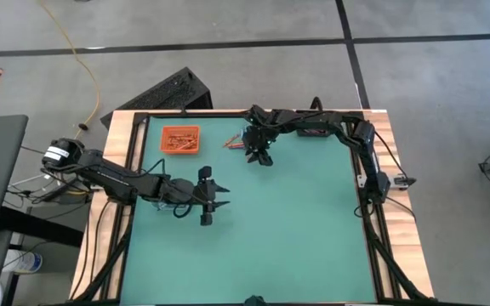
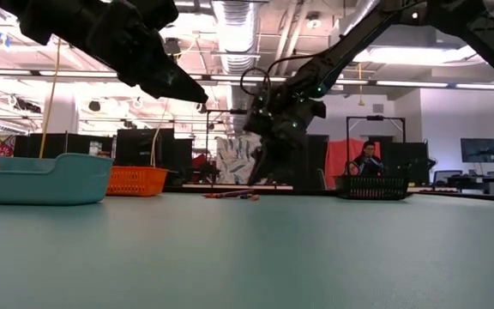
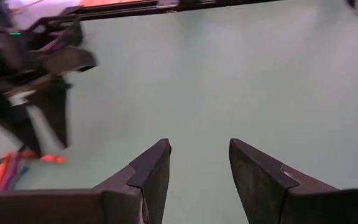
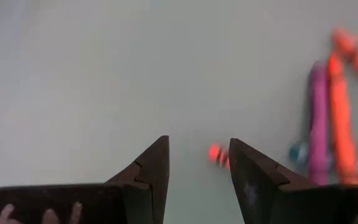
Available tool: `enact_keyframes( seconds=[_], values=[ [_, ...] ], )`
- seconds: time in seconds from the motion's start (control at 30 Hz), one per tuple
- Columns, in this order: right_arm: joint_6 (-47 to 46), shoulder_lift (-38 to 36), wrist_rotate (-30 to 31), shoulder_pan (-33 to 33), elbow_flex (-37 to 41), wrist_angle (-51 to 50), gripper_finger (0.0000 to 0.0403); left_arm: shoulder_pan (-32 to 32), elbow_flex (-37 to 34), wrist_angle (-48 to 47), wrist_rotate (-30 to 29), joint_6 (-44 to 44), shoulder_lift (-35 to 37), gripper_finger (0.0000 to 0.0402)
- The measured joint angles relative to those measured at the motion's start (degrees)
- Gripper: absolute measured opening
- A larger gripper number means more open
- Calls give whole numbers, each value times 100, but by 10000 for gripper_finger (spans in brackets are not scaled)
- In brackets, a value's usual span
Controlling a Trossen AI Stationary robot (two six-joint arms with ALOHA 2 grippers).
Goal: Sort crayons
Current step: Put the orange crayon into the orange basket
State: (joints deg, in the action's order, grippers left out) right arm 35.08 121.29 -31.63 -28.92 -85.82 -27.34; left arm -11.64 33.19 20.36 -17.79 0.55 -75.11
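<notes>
from above, the crayons are seen loose on the green counter at its far edge, between an orange tray and the right gripper, which is just beside them. the left gripper is seen nearer, well apart. at counter level, the crayons lie flat. in the wrist views, both pairs of fingers are seen apart and empty; one orange crayon is seen beside a right finger.

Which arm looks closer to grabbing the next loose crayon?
The right. Its open gripper hangs beside the loose crayons, while the left gripper, also open, is farther off over bare mat.
</notes>
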Motion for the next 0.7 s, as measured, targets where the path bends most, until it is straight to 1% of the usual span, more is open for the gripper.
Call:
enact_keyframes(
  seconds=[0.1,0.23,0.3,0.4,0.5,0.57,0.63,0.7],
  values=[
    [-16,-12,5,-22,7,-328,159,124,0,0,-169,132,0,155],
    [-263,-270,37,-42,4,-942,159,395,0,0,-162,362,0,155],
    [-399,-463,138,-21,4,-1320,159,560,0,3,-114,379,-7,155],
    [-571,-732,402,72,2,-1844,159,827,7,195,-29,419,-204,155],
    [-686,-1027,542,221,4,-2311,159,1084,13,725,299,257,-622,155],
    [-772,-1222,602,332,4,-2619,159,1217,73,1101,572,200,-1041,155],
    [-882,-1418,649,423,4,-2900,159,1311,285,1285,644,271,-1490,155],
    [-1015,-1634,781,534,4,-3163,159,1396,579,1302,592,480,-1886,155]
  ],
)
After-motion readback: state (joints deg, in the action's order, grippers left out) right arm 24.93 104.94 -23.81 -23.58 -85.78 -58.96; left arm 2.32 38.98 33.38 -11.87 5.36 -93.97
